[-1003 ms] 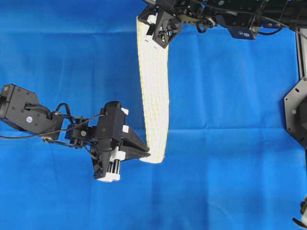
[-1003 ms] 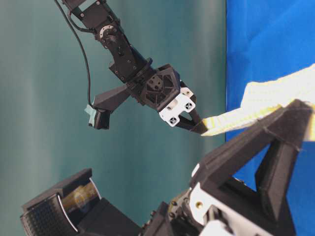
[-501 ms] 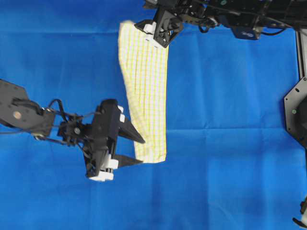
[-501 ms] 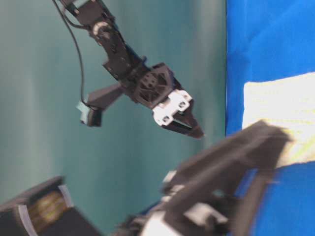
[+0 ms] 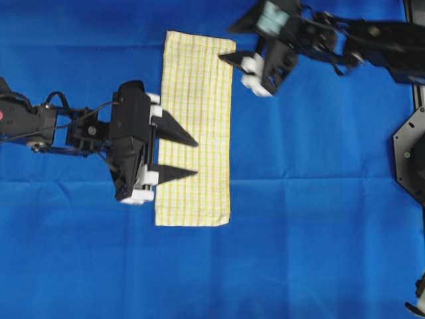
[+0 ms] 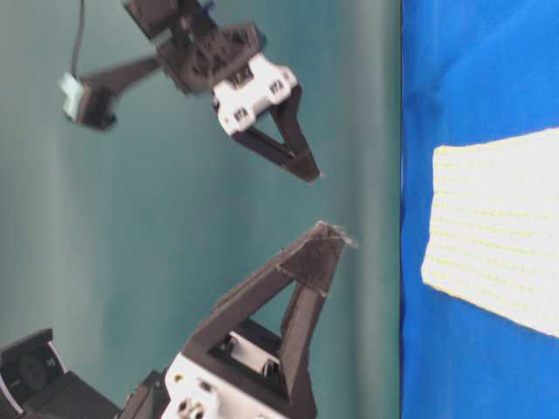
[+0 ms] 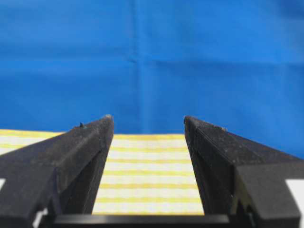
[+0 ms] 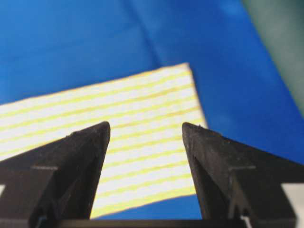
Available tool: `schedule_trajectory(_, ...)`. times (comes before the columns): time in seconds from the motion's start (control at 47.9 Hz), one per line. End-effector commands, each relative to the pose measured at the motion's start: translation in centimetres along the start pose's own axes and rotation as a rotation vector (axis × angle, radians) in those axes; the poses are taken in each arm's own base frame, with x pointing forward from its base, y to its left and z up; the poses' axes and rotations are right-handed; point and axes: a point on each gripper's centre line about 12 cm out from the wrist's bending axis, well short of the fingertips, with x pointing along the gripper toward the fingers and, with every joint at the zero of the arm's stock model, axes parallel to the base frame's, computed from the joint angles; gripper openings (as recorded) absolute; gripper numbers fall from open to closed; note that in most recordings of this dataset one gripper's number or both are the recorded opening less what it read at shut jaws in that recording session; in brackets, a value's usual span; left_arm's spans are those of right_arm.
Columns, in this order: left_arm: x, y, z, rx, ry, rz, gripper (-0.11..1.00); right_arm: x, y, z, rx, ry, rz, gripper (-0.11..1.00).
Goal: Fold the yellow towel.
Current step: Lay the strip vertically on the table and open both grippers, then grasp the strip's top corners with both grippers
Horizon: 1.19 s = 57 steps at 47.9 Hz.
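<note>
Yellow towel [image 5: 196, 126] flat on blue cloth [image 5: 319, 219], long narrow strip, folded. Left gripper [image 5: 179, 156] over towel's left edge, fingers [image 7: 80, 147] wide apart, empty. Right gripper [image 5: 234, 61] beside towel's far right corner, fingers [image 8: 76, 152] parted, empty. Risk: low fingers snagging top layer, undoing fold. No containers visible.

Setting: robot lab | showing: blue cloth [image 5: 319, 219] covering the counter | teal backdrop [image 6: 175, 227] standing behind | two arms working
</note>
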Motion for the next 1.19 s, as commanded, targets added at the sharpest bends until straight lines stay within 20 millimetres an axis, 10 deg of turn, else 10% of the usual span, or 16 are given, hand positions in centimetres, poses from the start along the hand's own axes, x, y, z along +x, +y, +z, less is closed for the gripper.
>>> schedule_trajectory(0.0, -0.7, 1.0, 1.3, 0.006, -0.046, 0.022, 0.56, -2.0, 1.1, 0.5, -0.017, -0.071, 0.034, 0.63)
schedule_trajectory(0.292, -1.5, 3.0, 0.8, 0.004, -0.044, 0.073, 0.57, -4.8, 2.6, -1.1, -0.032, -0.105, 0.087, 0.63)
schedule_trajectory(0.668, -1.7, 4.6, 0.9, -0.008, -0.051, 0.112, 0.57, -3.7, 2.0, -0.4, -0.031, -0.101, 0.065, 0.63)
schedule_trajectory(1.17, -1.4, 17.3, -2.9, -0.08, -0.036, 0.411, 0.7, 3.4, -6.3, -1.8, 0.081, 0.05, -0.136, 0.73)
